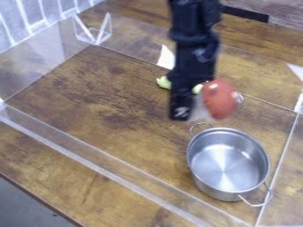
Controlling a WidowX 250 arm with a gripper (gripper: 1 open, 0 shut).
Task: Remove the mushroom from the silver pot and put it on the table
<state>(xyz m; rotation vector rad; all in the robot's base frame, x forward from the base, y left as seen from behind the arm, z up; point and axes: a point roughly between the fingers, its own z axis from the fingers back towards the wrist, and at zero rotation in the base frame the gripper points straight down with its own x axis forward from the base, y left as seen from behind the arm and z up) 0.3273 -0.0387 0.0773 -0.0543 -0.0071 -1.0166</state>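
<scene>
1. Mushroom (218, 97) is already out of the silver pot (229, 163), which sits empty; it hangs in the air beside the pot's far rim, above the table (95, 97); setting it down remains.
2. Gripper (204, 99) jaws are closed on the mushroom, pointing downward; blur hides the exact contact.

Gripper (204, 105) pts down, prob. clamped; arm upright, blurred.
</scene>
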